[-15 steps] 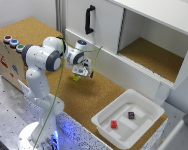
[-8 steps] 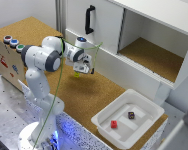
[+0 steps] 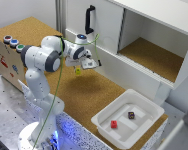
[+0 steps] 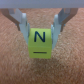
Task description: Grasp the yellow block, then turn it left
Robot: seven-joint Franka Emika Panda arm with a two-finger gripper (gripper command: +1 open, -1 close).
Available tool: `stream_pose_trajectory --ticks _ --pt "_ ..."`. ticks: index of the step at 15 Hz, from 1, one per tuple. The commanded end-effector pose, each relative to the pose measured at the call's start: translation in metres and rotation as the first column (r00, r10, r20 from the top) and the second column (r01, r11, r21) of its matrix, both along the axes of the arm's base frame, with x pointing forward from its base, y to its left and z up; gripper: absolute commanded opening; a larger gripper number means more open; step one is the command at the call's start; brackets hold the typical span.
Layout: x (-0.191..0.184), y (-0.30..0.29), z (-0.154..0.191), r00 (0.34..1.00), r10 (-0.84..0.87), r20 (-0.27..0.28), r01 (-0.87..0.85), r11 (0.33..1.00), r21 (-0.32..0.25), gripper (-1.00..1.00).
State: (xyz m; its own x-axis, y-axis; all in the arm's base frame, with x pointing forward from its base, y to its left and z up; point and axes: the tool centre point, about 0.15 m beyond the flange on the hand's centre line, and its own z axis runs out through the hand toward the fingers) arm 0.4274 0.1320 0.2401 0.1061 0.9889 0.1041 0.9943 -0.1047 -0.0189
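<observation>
From my wrist camera I see the gripper (image 4: 41, 31) clamped on the yellow block (image 4: 40, 43), one finger on each side; the block's face bears a dark letter N above a dark bar. In the exterior view the yellow block (image 3: 78, 71) hangs above the cork-topped counter (image 3: 94, 95), well apart from the white tray (image 3: 121, 107) holding a red block (image 3: 114, 124) and a dark maroon block (image 3: 131, 115).

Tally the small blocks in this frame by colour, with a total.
Yellow block, held in the gripper: 1
Red block, in the white tray: 1
Dark maroon block, in the same tray: 1
Total: 3
</observation>
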Motion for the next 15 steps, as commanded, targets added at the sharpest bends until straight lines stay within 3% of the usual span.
stream_pose_trajectory --ticks 1,6,7,15 --pt "-0.027 -0.021 -0.005 0.938 0.331 0.104 -0.327 0.944 -0.052 -1.0" --pt "-0.029 -0.025 -0.024 0.954 0.285 0.093 -0.283 0.958 -0.039 -1.0" --pt "-0.026 -0.023 -0.025 0.961 0.259 0.093 -0.255 0.966 -0.048 1.0" --pt "-0.008 0.0 0.012 0.981 0.15 0.124 -0.142 0.987 -0.071 1.0"
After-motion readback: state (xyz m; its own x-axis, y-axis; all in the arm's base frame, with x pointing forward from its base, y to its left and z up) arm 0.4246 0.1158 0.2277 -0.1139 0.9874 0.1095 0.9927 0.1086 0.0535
